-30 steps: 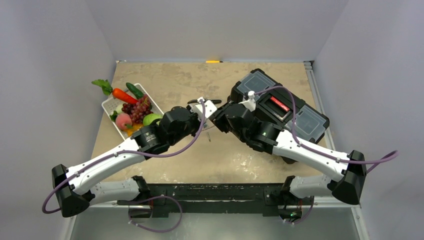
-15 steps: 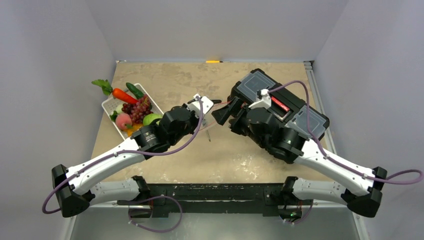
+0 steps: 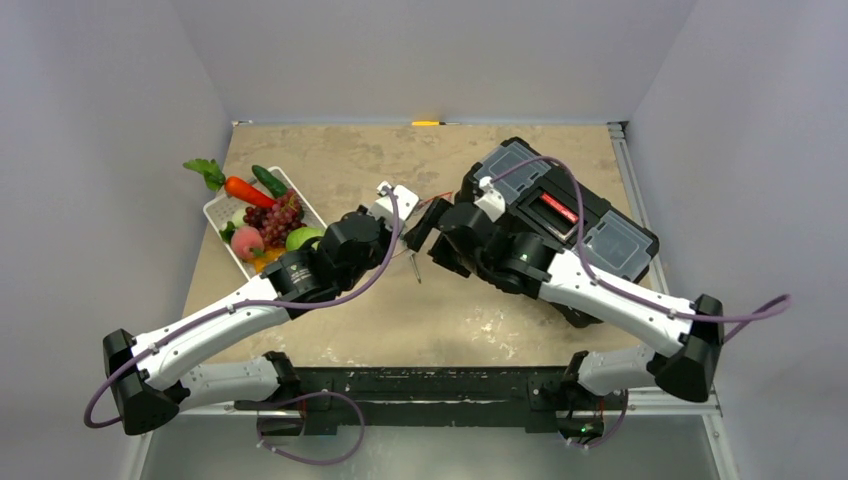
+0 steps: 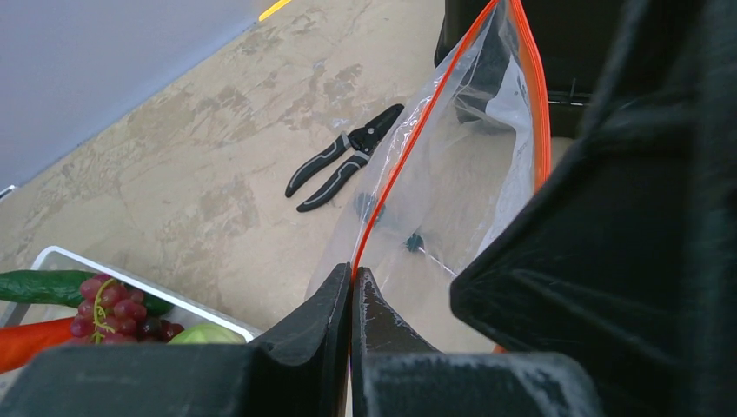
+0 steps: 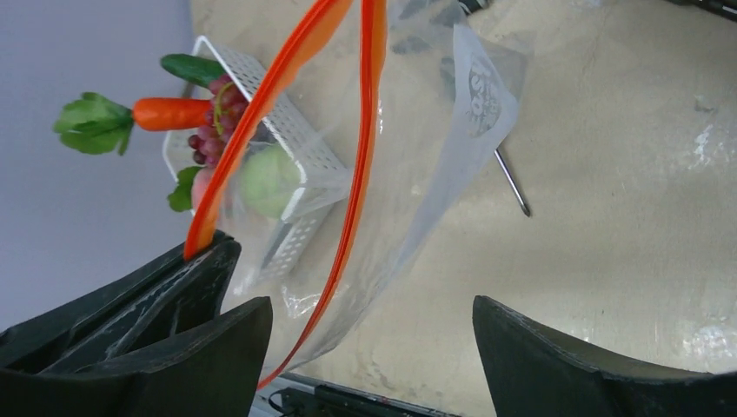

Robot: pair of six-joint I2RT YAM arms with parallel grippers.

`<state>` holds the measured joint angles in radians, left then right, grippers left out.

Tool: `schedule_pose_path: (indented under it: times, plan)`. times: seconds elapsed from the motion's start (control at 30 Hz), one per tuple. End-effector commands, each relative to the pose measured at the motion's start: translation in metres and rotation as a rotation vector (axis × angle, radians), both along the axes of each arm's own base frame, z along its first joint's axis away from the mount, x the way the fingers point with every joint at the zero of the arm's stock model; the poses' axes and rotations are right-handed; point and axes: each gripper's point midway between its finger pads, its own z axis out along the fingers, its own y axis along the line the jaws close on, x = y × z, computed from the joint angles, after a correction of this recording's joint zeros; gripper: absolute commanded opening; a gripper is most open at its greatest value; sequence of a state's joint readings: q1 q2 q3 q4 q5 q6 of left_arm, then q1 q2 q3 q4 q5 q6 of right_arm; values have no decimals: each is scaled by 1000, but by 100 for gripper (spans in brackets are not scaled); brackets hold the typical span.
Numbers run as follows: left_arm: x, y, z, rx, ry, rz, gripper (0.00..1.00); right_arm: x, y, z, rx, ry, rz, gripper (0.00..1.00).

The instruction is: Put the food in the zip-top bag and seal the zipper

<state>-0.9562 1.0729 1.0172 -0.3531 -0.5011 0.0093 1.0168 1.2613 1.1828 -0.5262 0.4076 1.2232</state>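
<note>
one zip-top bag hangs open: left claw clenched on its zipper, right claw apparently released

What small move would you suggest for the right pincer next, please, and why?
Probably close the right pincer on the bag's free zipper lip: its jaws stand open around it, while the left pincer clamps the other lip; then the mouth can be spread.
</note>
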Motion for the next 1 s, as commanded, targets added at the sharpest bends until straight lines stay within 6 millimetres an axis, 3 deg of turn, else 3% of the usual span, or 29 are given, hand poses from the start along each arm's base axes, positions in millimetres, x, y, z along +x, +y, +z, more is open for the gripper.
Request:
schedule_pose_path:
  times: [0.0,0.2,0.63,0.8,0.93,0.97]
  plan:
    - [4,0,36,-119,-58,35,0,3,10,7,-26,52,-41,84]
    - [4,0,38,-120,-61,35,0,4,12,-8,-166,82,-115,78]
    - [3,2,42,-132,-69,34,0,12,-12,-2,-232,38,-243,55]
    - [1,0,43,-147,-63,25,0,16,-17,-1,-250,17,-267,37]
    - [-3,-3,44,-174,-47,12,0,17,-24,7,-271,-25,-261,3]
    - [-4,-3,45,-180,-40,5,0,18,-26,10,-282,-42,-254,0]
